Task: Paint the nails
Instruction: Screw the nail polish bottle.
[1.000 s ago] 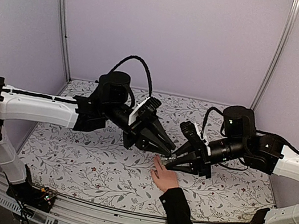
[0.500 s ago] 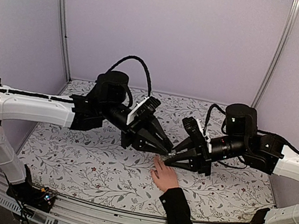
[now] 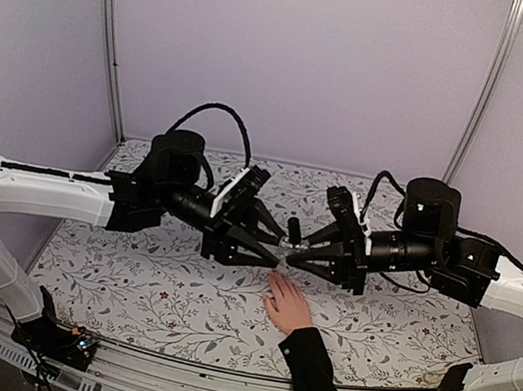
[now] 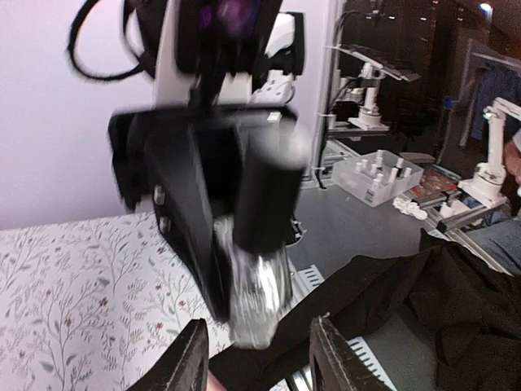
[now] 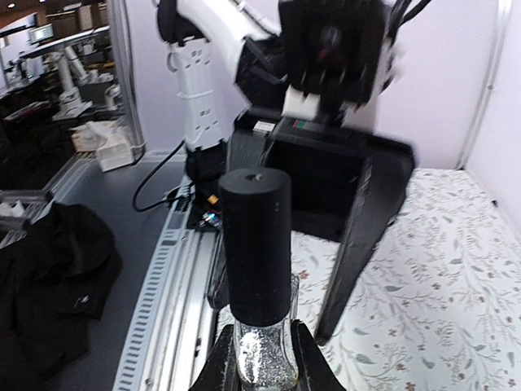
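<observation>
Your grippers still meet in mid-air over the middle of the floral table (image 3: 125, 278). Your left arm (image 3: 49, 194) reaches in from the left, your right arm (image 3: 518, 291) from the right. A light-skinned hand (image 3: 288, 309) in a black sleeve (image 3: 319, 388) lies flat on the near middle of the table, fingers pointing far; the nails (image 3: 276, 281) lie at the fingertips, below the grippers, too small to make out. Your left gripper (image 4: 260, 362) has its fingers spread apart, facing the bottle. Your right gripper (image 5: 264, 366) is clamped on the glittery bottle (image 5: 259, 346), upright, its black cap (image 5: 256, 244) on top.
</observation>
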Tool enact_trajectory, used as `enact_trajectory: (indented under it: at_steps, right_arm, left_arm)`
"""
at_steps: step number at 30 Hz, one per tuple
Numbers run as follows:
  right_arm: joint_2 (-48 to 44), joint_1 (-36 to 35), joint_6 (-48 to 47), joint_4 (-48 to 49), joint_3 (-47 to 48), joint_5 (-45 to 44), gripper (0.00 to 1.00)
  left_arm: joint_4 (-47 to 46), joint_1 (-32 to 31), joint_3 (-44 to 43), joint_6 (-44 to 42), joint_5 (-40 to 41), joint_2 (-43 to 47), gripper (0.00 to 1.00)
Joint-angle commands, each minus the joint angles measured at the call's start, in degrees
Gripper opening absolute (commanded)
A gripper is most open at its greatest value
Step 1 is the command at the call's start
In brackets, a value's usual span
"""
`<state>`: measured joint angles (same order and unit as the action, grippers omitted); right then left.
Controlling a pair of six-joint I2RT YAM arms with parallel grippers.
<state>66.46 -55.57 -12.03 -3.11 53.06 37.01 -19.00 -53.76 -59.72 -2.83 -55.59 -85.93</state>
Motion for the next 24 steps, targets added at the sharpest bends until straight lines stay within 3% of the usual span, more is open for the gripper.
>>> enact_trajectory:
  at_steps: [1,11,24]
  right_arm:
    - [-2.72,-0.33,4.06,7.95,-0.53,-16.67,0.00]
    - [1.22,-0.33,6.33,5.79,0.45,-33.47,0.00]
    - [3.93,-0.33,7.98,4.87,2.00,-34.58,0.00]
  left_arm:
    - [-6.84,2.05,6.87,7.51,9.77,4.06,0.47]
    - [-6.48,0.94,4.47,13.24,29.55,8.63,0.49]
    - [0.24,-1.09,-4.71,18.16,39.26,3.47,0.48]
